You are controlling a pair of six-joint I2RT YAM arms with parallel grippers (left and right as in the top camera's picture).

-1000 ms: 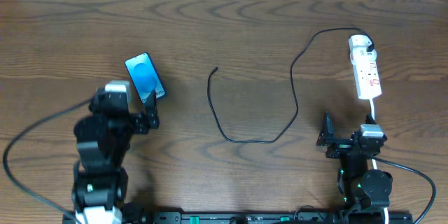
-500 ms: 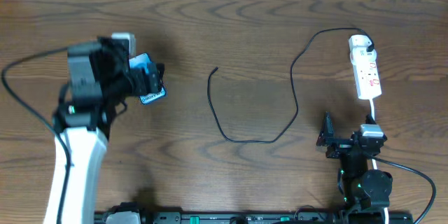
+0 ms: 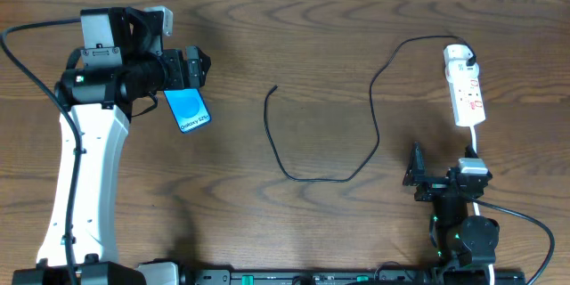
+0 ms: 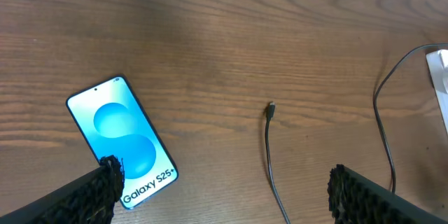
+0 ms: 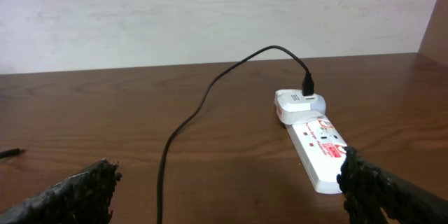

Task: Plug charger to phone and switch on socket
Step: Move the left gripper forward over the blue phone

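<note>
The phone (image 3: 189,109) lies face up at the left of the table, its blue screen with "Galaxy" text showing; its far end is hidden under my left gripper (image 3: 197,67). In the left wrist view the phone (image 4: 122,140) lies at the lower left, beside the left finger of my open, empty left gripper (image 4: 224,196). The charger (image 3: 307,176) is a thin black cable; its plug tip (image 3: 274,89) lies free mid-table and shows in the left wrist view (image 4: 271,109). Its other end goes into the socket (image 3: 467,89) at the far right. My right gripper (image 3: 416,169) is open and empty, near the socket (image 5: 316,147).
The socket's white cord (image 3: 476,147) runs toward the right arm's base. A white wall (image 5: 210,14) stands behind the table's far edge. Bare wood lies between the phone and the cable tip.
My left arm has moved a little farther back and slightly up and now hovers over the phone's far end. The right arm, cable and socket have not moved.
</note>
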